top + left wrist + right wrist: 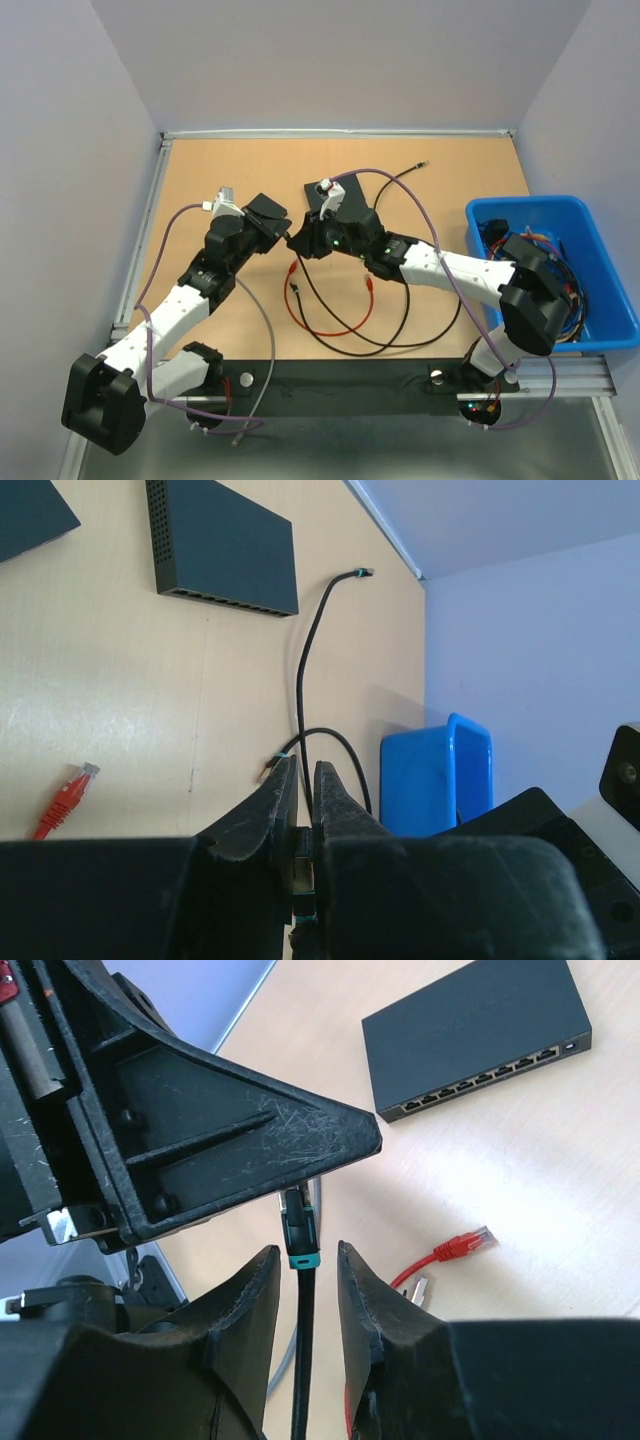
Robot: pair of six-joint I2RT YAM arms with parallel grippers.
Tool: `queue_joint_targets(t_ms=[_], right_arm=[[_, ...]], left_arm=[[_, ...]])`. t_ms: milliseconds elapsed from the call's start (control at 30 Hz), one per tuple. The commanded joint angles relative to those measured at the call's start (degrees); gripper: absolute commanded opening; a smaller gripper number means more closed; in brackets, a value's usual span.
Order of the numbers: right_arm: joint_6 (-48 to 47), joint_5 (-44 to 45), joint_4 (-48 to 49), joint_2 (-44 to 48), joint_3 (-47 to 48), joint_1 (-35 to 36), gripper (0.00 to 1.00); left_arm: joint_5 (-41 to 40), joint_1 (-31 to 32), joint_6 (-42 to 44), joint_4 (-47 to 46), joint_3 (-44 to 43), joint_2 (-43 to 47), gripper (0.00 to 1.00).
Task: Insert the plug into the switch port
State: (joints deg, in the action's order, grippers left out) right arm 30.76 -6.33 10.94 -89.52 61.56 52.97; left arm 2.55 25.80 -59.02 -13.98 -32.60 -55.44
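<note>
The black switch point(225, 550) lies flat on the table, its row of ports facing the grippers. Another switch shows in the right wrist view point(475, 1040), and in the top view point(335, 203) the right arm mostly hides the first one. My left gripper point(305, 770) is shut on the black plug with teal bands point(302, 1228) and holds it above the table. My right gripper point(308, 1252) is open, its fingers on either side of the black cable point(303, 1360) just below the plug, not touching it. In the top view the left gripper point(283, 233) and right gripper point(300, 240) meet tip to tip.
A red cable point(330, 328) loops on the table in front of the grippers, its red plug point(465, 1243) beside a small silver plug point(418, 1288). One end of another black cable lies at the back right. A blue bin point(600, 300) of cables stands at the right.
</note>
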Motion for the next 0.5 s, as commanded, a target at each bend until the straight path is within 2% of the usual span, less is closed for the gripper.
queue_joint_targets(t_ms=[0,233,467], right_arm=[[-1.06,1.49,2.77,-0.57,3.3,0.47,0.34],[-0.53,2.64,3.03,-0.84,3.57,0.47,0.19],[-0.44,2.11,3.47,-1.01,3.39,0.47,0.1]], left_arm=[[0.44,0.21,0.05,-3.25,0.52,-0.11,0.0],[0.71,0.21,0.05,-3.6,1.13,-0.19,0.0],[1.14,0.21,-0.13,-4.21,1.75,-0.72,0.0]])
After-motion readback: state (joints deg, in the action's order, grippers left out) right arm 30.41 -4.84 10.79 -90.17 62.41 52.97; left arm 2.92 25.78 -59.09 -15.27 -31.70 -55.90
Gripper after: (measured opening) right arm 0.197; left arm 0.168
